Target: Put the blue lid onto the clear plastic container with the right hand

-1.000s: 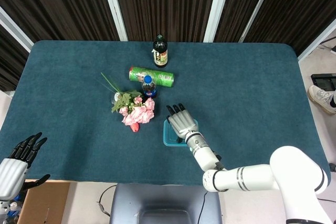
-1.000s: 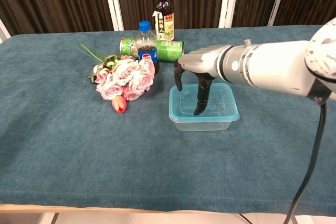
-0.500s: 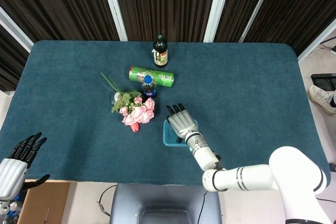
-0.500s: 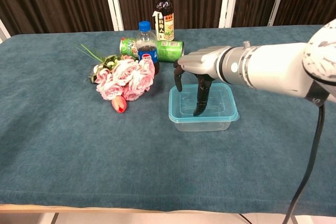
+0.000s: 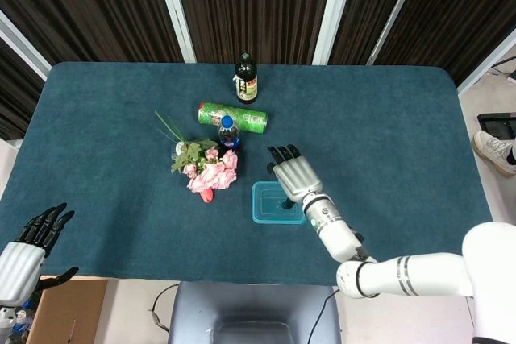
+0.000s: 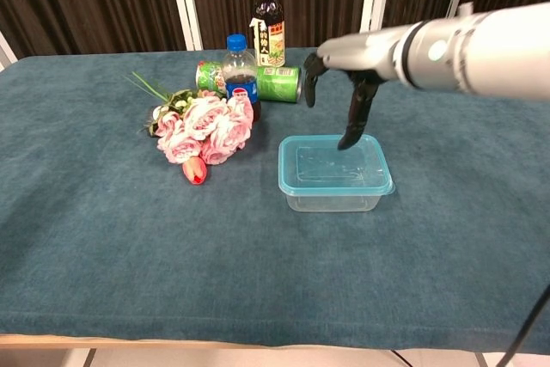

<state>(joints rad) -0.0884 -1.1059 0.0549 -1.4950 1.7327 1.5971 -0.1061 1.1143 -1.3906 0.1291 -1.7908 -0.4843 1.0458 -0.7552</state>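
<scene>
Chest view shows the clear plastic container sitting on the table, and this box is the landmark for everything else. The blue lid lies flat on top of the box, and it looks fully seated, though I cannot be sure every edge is pressed down. The long side of the box runs left to right across the table. The right hand hangs in the air just above the far edge of the box, a little to the box's right. Its fingers point down toward the lid but do not touch it. The hand is loose with its fingers apart, and it holds nothing. Seen from the head view, the same right hand is over the far right corner of the box. The left hand is well apart from the box, out past the near left edge of the table, with spread fingers and nothing in it. So the right hand is the nearer one by a lot. The job looks almost done; the hand may only need to press down or pull away.
</scene>
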